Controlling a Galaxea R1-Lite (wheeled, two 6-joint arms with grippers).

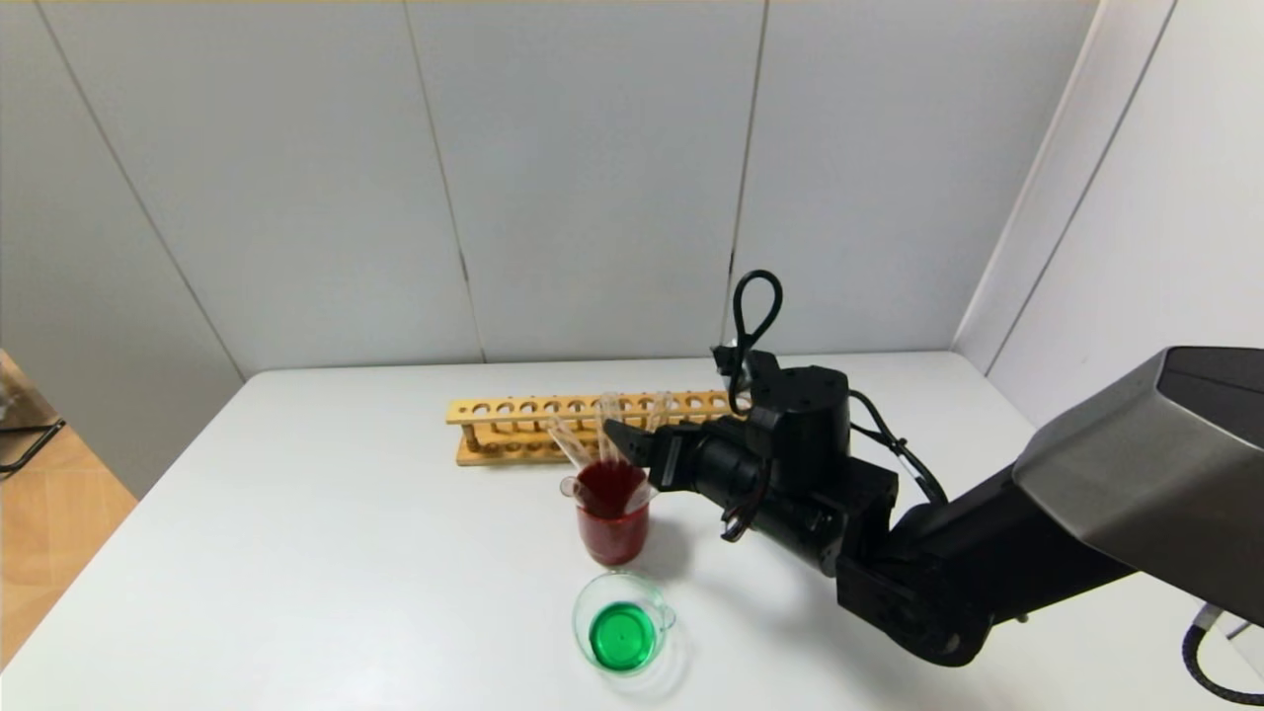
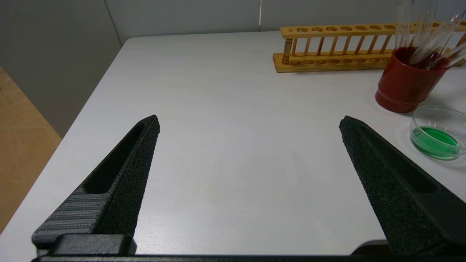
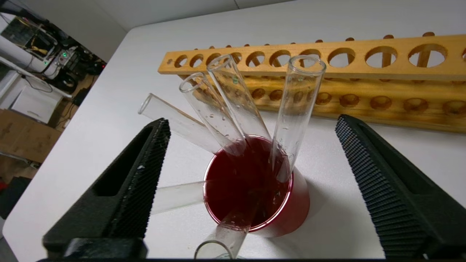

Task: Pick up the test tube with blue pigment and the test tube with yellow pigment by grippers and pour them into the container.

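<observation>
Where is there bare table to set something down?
Free: the wide white tabletop on the robot's left of the wooden rack. Crowded: between rack, tube-filled red cup, low green-liquid beaker and right gripper.

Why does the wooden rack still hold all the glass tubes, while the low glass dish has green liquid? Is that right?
Not quite. The wooden rack has empty holes; the glass tubes lean in the dark red cup in front of it, as the right wrist view shows. The low glass dish does hold green liquid.
</observation>
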